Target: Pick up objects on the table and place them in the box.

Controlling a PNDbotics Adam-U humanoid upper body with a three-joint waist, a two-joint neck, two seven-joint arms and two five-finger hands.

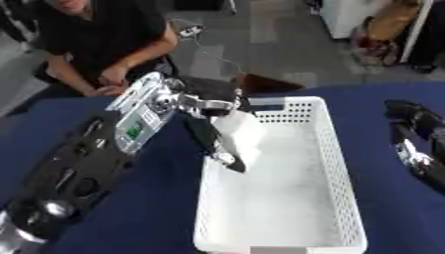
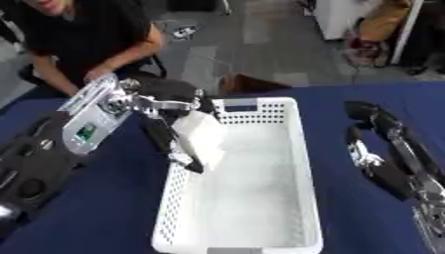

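The left hand (image 1: pixel 213 130) reaches in from the left over the far part of the left wall of the white box (image 1: pixel 343 163) and holds a white object (image 1: pixel 241 135), with its dark fingers (image 1: pixel 228 159) curled around the object's left side and pointing down into the box. The object sits between those fingers and the box's interior, pressed against the palm side of the hand, its upper end near the tip of the upper finger and its lower end by the fingertips. It is above the left rim of the box at the far end, partly inside the box's outline; it is held clear of the box floor.

The object is plain white, soft-edged and roughly blocky, a little taller than wide, tilted with the hand. No markings can be made out on it, and its pale colour blends with the box behind.

The box is a long white basket with perforated walls, lying on a dark blue table (image 1: pixel 156 213).

The right hand (image 2: pixel 369 149) is held above the cloth to the right of the box, well apart from it, with its fingers extended and relaxed, holding nothing
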